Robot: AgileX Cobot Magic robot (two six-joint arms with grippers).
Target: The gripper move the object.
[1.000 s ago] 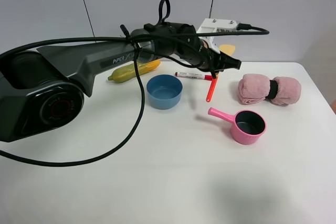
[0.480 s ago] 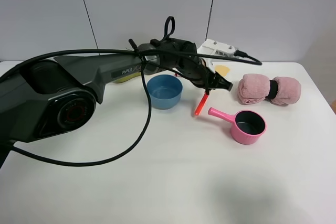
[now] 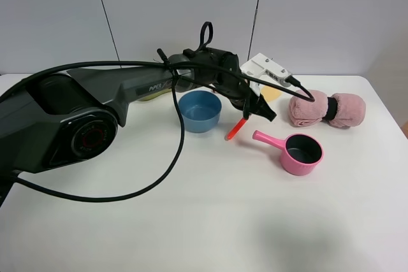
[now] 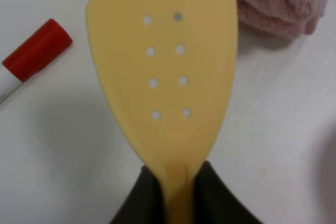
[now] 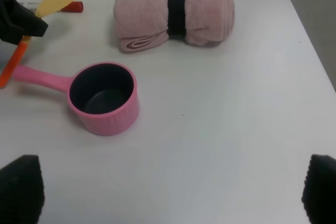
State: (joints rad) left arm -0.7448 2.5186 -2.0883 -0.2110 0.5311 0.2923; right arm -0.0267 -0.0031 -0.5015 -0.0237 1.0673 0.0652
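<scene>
The left claw (image 3: 261, 109) reaches out over the middle of the white tabletop (image 3: 191, 221), and it's clamped on the spatula (image 3: 234, 129), right at the neck where the pale yellow blade meets the orange-red handle. Up close in the left wrist view, both black fingers (image 4: 215, 192) pinch that neck, and the holed blade (image 4: 165, 66) sticks out beyond them. The spatula sits tilted: blade up towards the back, handle slanting down into the gap between the blue bowl (image 3: 199, 110) and the pink saucepan (image 3: 303, 153). I can't tell whether the handle tip touches the tabletop. Beside the blade lies a marker (image 4: 31, 56) with a red cap, and just beyond it the rolled pink towel (image 3: 326, 109). The right claw (image 5: 173, 192) hangs above the tabletop near the saucepan, fingers wide apart, holding nothing.
</scene>
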